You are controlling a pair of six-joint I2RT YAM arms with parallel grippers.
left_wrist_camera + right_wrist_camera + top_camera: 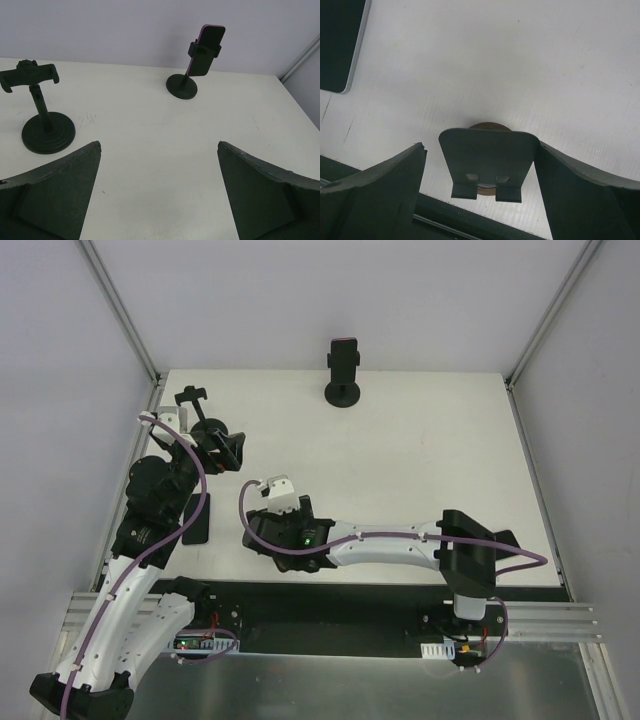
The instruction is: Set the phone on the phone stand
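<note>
Lying phone (339, 45) cut off by corner in right wrist view; left arm (150, 515) partly covers it in top view.

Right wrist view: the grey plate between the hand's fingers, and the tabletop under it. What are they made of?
Plate: thin bent sheet, matte grey, two folded tabs at its lower edge; metal or plastic, the look leaves it open. Tabletop: white, matte, faint parallel ribbing and a few scuffs; probably corrugated plastic board.
</note>
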